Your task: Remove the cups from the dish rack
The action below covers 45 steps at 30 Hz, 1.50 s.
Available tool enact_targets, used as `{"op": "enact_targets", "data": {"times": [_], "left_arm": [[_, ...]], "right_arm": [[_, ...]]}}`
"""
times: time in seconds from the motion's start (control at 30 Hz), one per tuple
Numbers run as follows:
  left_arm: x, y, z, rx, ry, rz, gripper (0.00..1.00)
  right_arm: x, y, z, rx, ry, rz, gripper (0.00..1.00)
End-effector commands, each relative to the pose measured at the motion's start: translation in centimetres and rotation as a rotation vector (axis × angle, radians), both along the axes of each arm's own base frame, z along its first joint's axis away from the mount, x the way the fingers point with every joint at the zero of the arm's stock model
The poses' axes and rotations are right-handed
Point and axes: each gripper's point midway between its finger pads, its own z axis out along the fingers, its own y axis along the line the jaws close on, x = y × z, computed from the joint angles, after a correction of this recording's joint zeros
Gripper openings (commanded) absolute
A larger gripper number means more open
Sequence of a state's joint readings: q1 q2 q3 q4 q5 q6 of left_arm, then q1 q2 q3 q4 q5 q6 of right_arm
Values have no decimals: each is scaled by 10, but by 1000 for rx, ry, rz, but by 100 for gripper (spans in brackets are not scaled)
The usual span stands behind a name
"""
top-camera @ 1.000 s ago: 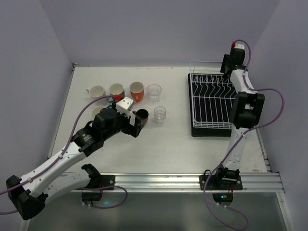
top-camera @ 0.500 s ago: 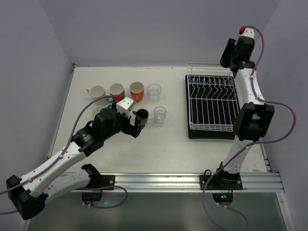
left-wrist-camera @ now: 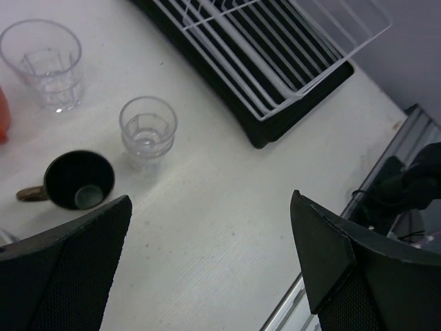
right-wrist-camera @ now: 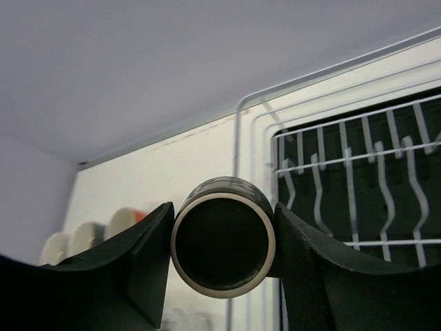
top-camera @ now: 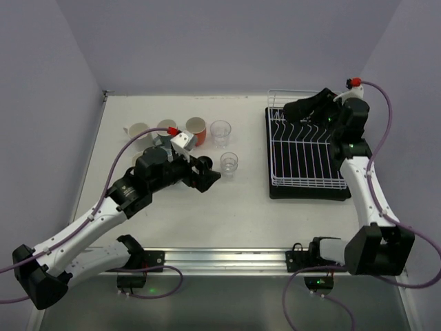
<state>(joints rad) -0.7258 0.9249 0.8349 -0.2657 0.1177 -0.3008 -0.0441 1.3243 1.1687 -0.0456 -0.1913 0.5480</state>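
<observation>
The white wire dish rack (top-camera: pixel 306 148) on its black drip tray stands at the right; no cup shows on its prongs. My right gripper (top-camera: pixel 298 110) is shut on a dark brown cup (right-wrist-camera: pixel 222 238), held sideways in the air above the rack's far left corner (right-wrist-camera: pixel 358 158). My left gripper (left-wrist-camera: pixel 210 207) is open and empty above the bare table, near a dark brown mug (left-wrist-camera: pixel 79 181) and left of a clear glass (left-wrist-camera: pixel 147 131). A second clear glass (top-camera: pixel 220 131), an orange cup (top-camera: pixel 196 129), a grey cup (top-camera: pixel 165 127) and a cream cup (top-camera: pixel 138 131) stand in a row behind.
The rack's near corner (left-wrist-camera: pixel 275 55) lies to the right of my left gripper. The metal rail (top-camera: pixel 275 258) runs along the table's front edge. Walls close in the table at the back and on both sides.
My right arm has swung up and left from behind the rack, carrying the dark cup over the rack's far left corner. My left gripper has lifted and turned right, away from the dark brown mug.
</observation>
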Motion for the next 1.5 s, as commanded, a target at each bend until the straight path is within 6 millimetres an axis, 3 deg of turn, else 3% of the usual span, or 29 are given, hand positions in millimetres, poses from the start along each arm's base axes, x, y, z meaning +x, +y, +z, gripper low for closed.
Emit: {"op": "enact_targets", "data": {"times": [0.0, 0.03, 0.07, 0.1, 0.13, 0.17, 0.2, 0.23, 0.27, 0.3, 0.37, 0.57, 0.7, 0.8, 0.9, 0.93, 1.03, 1.07, 1.1, 1.17, 1.2, 1.23, 1.27, 1.33, 1.37, 1.43, 1.47], "left_arm": [[-10, -39, 66, -286, -17, -134, 100], [-15, -47, 74, -335, -10, -183, 100], [-14, -56, 75, -378, 35, -193, 100], [-13, -63, 88, -432, 7, -216, 100], [-15, -69, 92, -459, 11, -238, 98], [-12, -76, 90, -470, 28, -241, 98], [-11, -81, 103, -518, 9, -254, 97], [-11, -86, 105, -534, 11, -263, 96], [-9, -92, 105, -554, 36, -269, 95], [-9, -97, 114, -586, 16, -290, 95], [-10, -110, 114, -607, 50, -321, 92], [-12, -134, 124, -657, 58, -378, 87], [-13, -143, 127, -675, 49, -402, 79], [-14, -145, 129, -691, 42, -419, 63], [-14, -147, 126, -687, 44, -418, 38], [-13, -147, 126, -685, 43, -411, 23], [-8, -143, 120, -661, 34, -375, 0], [-9, -139, 117, -633, 26, -361, 0], [-8, -137, 115, -613, 18, -347, 0], [-6, -124, 106, -536, 1, -292, 0], [-5, -119, 103, -507, -6, -271, 0], [-4, -108, 107, -486, -28, -231, 0], [-4, -100, 86, -387, -4, -204, 0], [-1, -82, 73, -293, -7, -129, 0], [-8, -64, 56, -189, 29, -101, 0], [-7, -38, 47, -97, 21, -22, 0], [-10, -20, 25, -3, 71, 28, 0]], "right_arm": [[-35, 41, 49, 216, -185, 157, 19], [-53, 50, 59, 242, -218, 203, 19], [-63, 58, 59, 297, -215, 231, 19], [-73, 66, 60, 326, -220, 264, 19], [-83, 71, 48, 352, -213, 297, 19], [-100, 75, 58, 372, -247, 322, 19], [-114, 90, 62, 416, -250, 379, 19], [-123, 94, 51, 440, -230, 397, 19], [-141, 103, 61, 473, -253, 446, 19], [-150, 106, 54, 490, -247, 463, 19], [-172, 115, 62, 534, -270, 510, 19], [-200, 140, 54, 583, -234, 625, 19], [-202, 152, 41, 598, -200, 648, 20], [-202, 162, 30, 609, -171, 665, 20], [-203, 175, 25, 625, -149, 702, 20], [-203, 177, 24, 626, -143, 708, 20], [-203, 187, 19, 627, -120, 720, 22], [-204, 190, 16, 624, -109, 728, 26], [-205, 191, 14, 620, -101, 730, 45], [-206, 191, 11, 598, -107, 728, 70], [-207, 190, 6, 580, -83, 719, 86], [-207, 189, 4, 562, -75, 709, 92], [-208, 184, 9, 521, -107, 692, 96], [-209, 179, -4, 473, -61, 657, 99], [-210, 176, -6, 431, -72, 647, 99], [-214, 167, -14, 385, -51, 614, 99], [-217, 162, -19, 349, -48, 592, 99]]}}
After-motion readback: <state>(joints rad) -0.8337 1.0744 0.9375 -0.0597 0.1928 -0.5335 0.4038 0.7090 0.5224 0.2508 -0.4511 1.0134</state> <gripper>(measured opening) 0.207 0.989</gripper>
